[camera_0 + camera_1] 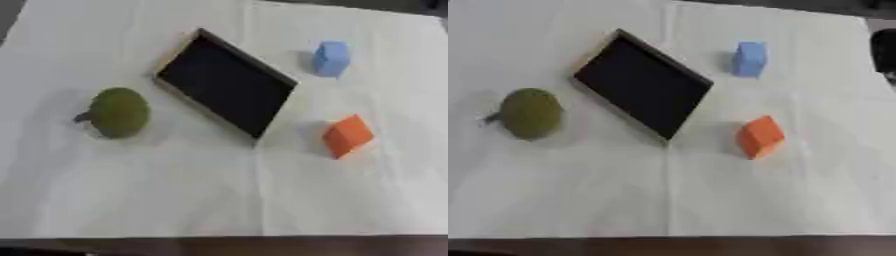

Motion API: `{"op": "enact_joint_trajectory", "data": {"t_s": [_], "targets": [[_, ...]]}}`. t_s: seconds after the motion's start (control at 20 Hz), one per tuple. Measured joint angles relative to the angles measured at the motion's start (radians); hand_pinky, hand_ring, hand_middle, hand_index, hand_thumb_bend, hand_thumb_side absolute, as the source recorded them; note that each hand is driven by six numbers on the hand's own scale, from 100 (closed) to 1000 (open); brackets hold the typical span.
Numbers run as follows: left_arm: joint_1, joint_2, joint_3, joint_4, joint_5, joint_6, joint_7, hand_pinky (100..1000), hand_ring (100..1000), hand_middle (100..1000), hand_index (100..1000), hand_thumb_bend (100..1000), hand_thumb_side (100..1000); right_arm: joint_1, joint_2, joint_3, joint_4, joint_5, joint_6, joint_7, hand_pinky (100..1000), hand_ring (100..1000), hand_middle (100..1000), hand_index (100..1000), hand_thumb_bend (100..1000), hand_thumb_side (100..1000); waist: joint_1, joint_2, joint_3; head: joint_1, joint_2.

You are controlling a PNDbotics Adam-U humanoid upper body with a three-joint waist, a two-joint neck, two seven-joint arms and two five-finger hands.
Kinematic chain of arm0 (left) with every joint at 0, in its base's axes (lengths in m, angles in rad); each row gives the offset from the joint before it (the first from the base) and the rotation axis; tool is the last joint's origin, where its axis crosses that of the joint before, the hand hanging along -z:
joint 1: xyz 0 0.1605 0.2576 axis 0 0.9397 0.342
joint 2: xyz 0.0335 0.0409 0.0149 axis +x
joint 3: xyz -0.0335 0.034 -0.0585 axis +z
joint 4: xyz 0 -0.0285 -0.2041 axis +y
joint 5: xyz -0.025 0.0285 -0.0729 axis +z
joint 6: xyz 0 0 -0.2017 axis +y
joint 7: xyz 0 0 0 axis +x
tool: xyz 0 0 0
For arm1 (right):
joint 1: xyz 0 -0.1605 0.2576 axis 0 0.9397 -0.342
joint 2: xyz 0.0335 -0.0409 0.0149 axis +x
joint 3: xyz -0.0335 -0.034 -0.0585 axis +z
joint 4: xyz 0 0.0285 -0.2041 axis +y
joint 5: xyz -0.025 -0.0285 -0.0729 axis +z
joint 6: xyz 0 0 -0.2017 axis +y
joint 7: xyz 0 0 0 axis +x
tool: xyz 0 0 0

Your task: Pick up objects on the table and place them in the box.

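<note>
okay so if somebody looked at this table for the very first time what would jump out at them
Probably the dark box, lying askew in the middle of the white cloth with nothing visible inside it. Around it sit three bright things: a round green object to its left, a blue block at the far right, and an orange block nearer on the right.

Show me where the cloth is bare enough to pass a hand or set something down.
The widest free patch is the near strip of the white cloth, below the green round object, the box and the orange block. It is tighter between the box's right edge, the orange block and the blue block.
</note>
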Motion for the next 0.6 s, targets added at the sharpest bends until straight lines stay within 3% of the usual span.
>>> {"op": "enact_joint_trajectory", "data": {"t_s": [0.3,0.35,0.4,0.6], "targets": [[0.0,0.0,0.0,0.0,0.0,0.0,0.0,680,719,757,840,100,603,0.02,0.017,-0.019,0.01,0.008,0.015,-0.023,949,912,667,827,100,420,0.003,0.002,-0.001,-0.005,0.004],[0.0,0.0,0.0,0.0,0.0,0.0,0.0,680,719,757,839,100,604,0.023,0.017,-0.02,0.01,0.009,0.014,-0.023,949,916,676,832,100,351,0.003,0.002,-0.001,-0.006,0.006],[0.0,0.0,0.0,0.0,0.0,0.0,0.0,680,719,757,839,100,603,0.025,0.017,-0.019,0.011,0.012,0.014,-0.022,948,918,683,834,100,365,0.003,0.002,-0.001,-0.007,0.007],[0.0,0.0,0.0,0.0,0.0,0.001,-0.001,680,719,757,839,100,604,0.029,-0.023,0.004,0.029,0.037,-0.005,-0.007,946,928,711,847,100,282,0.001,0.002,0.002,-0.012,0.007]]}}
